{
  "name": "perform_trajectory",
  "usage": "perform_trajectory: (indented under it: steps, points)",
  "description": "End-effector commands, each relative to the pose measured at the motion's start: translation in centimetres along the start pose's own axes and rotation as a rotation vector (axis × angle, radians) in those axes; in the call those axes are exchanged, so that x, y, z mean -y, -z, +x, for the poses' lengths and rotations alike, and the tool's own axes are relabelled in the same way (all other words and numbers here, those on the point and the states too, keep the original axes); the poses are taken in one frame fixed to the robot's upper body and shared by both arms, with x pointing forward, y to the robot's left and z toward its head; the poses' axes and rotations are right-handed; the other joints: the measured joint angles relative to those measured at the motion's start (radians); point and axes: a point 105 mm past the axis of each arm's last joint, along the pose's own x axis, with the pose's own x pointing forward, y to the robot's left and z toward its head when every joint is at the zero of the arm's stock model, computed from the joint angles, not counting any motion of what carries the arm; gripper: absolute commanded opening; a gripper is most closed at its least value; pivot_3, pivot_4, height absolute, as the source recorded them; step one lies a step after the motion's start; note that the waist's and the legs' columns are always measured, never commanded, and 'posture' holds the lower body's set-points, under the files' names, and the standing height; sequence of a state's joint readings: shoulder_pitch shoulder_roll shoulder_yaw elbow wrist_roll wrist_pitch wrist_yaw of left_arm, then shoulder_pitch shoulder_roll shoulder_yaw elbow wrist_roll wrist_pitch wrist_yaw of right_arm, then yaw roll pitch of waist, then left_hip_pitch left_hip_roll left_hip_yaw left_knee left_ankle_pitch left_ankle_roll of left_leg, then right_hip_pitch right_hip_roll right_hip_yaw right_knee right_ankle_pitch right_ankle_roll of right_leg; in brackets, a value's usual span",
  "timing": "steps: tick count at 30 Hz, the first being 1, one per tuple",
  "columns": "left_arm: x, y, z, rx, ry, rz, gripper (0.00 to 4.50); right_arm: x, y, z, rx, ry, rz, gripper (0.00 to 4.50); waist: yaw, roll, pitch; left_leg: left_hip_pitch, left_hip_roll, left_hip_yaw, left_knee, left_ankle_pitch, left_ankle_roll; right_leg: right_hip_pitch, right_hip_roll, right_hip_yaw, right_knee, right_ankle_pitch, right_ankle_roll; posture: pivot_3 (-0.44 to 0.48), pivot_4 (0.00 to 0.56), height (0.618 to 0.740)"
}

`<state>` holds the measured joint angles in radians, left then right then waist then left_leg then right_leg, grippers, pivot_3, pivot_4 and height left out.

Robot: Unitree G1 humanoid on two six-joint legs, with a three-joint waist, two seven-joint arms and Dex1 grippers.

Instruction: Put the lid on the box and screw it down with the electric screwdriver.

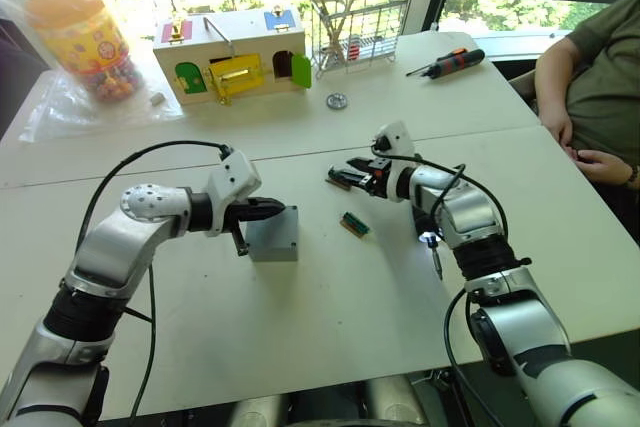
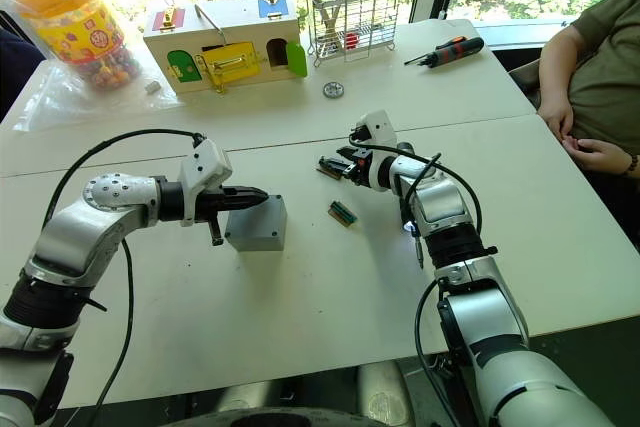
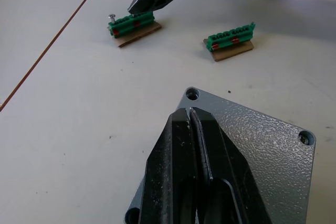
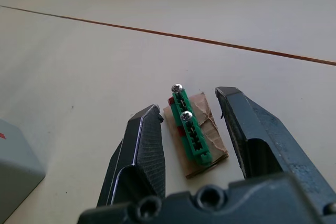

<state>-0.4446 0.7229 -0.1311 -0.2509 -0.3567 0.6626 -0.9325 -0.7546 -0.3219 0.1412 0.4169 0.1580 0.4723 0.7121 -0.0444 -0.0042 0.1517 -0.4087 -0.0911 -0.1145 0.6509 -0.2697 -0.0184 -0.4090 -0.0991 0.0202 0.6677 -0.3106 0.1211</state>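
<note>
Lid [image 3: 262,145] already sits on the box [image 1: 273,235], mid-tabletop [image 1: 330,347], a screw already in at least one corner hole. Left gripper [image 1: 262,211] lies across the lid, jaws pressed together, holding nothing, likely pinning the lid down. Left arm comes in low from the robot's left, forearm near level, wrist straight.

Right gripper [image 4: 191,129] hovers over a green screw holder [image 4: 190,129] on a scrap of cardboard, jaws spread either side of it, not touching. Two screws [image 4: 177,87] stand upright in the holder. A second green holder [image 1: 354,224] lies on the tabletop to the right of the box, nearer the robot than the first. Right arm reaches forward and inward, elbow bent, wrist tipped down to the tabletop.

Electric screwdriver [image 1: 435,247]: a dark tool with a lit tip shows beside the right forearm; can't tell how it's carried.

Risks:
- Jaws are wide and screws tiny, so closing may grab the whole holder instead of one screw, or knock a screw loose and send it rolling.
- Holder is light and loose, so a nudge could slide it away.
- If left gripper lifts or shifts, lid may slip off the holes.

Red-and-black hand screwdriver [image 1: 452,62] lies far back, well apart. A person's hand [image 1: 600,164] rests at the tabletop's right edge.
</note>
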Motion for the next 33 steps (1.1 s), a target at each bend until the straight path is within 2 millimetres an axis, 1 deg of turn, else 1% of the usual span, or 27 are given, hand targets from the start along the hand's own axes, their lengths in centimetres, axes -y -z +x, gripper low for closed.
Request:
perform_trajectory:
  steps: [1, 11, 12, 13, 15, 21, 23, 25, 29, 33]
  points:
    - [0.0, -0.7, -0.2, 0.024, -0.009, 0.028, 0.00, 0.1, -1.7, 0.1, 0.051, 0.002, -0.034, 1.86, 0.000, 0.000, 0.000, 0.000, 0.000, 0.000, 0.000, 0.000, 0.000, 0.000, 0.000, 0.000, 0.000, 0.000, 0.000, 0.000, 0.150, 0.740]
    - [0.0, -0.7, 0.0, 0.022, -0.011, 0.032, 0.00, 0.0, -1.6, 0.5, 0.052, 0.000, -0.026, 1.86, 0.000, 0.000, 0.000, 0.000, 0.000, 0.000, 0.000, 0.000, 0.000, 0.000, 0.000, 0.000, 0.000, 0.000, 0.000, 0.000, 0.150, 0.740]
    - [-0.1, -0.7, 0.0, 0.022, -0.011, 0.032, 0.00, 0.1, -1.6, 0.5, 0.050, 0.000, -0.026, 1.36, 0.000, 0.000, 0.000, 0.000, 0.000, 0.000, 0.000, 0.000, 0.000, 0.000, 0.000, 0.000, 0.000, 0.000, 0.000, 0.000, 0.150, 0.740]
    - [-0.1, -0.7, 0.0, 0.022, -0.011, 0.033, 0.00, 0.1, -1.5, 0.5, 0.047, 0.001, -0.027, 1.03, -0.001, 0.000, 0.000, 0.000, 0.000, 0.000, 0.000, 0.000, 0.000, 0.000, 0.000, 0.000, 0.000, 0.000, 0.000, 0.000, 0.150, 0.740]
    - [-0.1, -0.7, 0.0, 0.022, -0.013, 0.034, 0.00, 0.1, -1.4, 0.5, 0.043, 0.002, -0.027, 0.05, -0.001, 0.000, 0.000, 0.000, 0.000, 0.000, 0.000, 0.000, 0.000, 0.000, 0.000, 0.000, 0.000, 0.000, 0.000, 0.000, 0.150, 0.740]
    - [-0.3, -0.8, 0.0, 0.024, -0.019, 0.036, 0.00, 0.1, -1.1, 0.4, 0.034, 0.002, -0.032, 0.05, -0.001, 0.000, 0.000, 0.000, 0.000, 0.000, 0.000, 0.000, 0.000, 0.000, 0.000, 0.000, 0.000, 0.000, 0.000, 0.000, 0.150, 0.740]
    - [-0.3, -0.8, -0.1, 0.025, -0.020, 0.036, 0.00, 0.0, -1.4, 0.3, 0.044, 0.000, -0.036, 0.05, -0.001, 0.000, 0.000, 0.000, 0.000, 0.000, 0.000, 0.000, 0.000, 0.000, 0.000, 0.000, 0.000, 0.000, 0.000, 0.000, 0.150, 0.740]
    - [-0.4, -0.8, -0.1, 0.025, -0.022, 0.037, 0.00, -0.1, -1.8, 0.2, 0.059, -0.007, -0.041, 0.05, -0.001, 0.000, 0.000, 0.000, 0.000, 0.000, 0.000, 0.000, 0.000, 0.000, 0.000, 0.000, 0.000, 0.000, 0.000, 0.000, 0.150, 0.740]
    - [-0.6, -0.8, -0.2, 0.025, -0.027, 0.036, 0.00, -0.4, -3.4, -0.4, 0.103, -0.020, -0.057, 0.05, -0.001, 0.000, 0.000, 0.000, 0.000, 0.000, 0.000, 0.000, 0.000, 0.000, 0.000, 0.000, 0.000, 0.000, 0.000, 0.000, 0.150, 0.740]
    - [-0.8, -0.7, -0.3, 0.026, -0.032, 0.035, 0.00, -0.5, -4.3, -0.9, 0.122, -0.016, -0.071, 0.05, 0.000, 0.000, 0.000, 0.000, 0.000, 0.000, 0.000, 0.000, 0.000, 0.000, 0.000, 0.000, 0.000, 0.000, 0.000, 0.000, 0.150, 0.740]
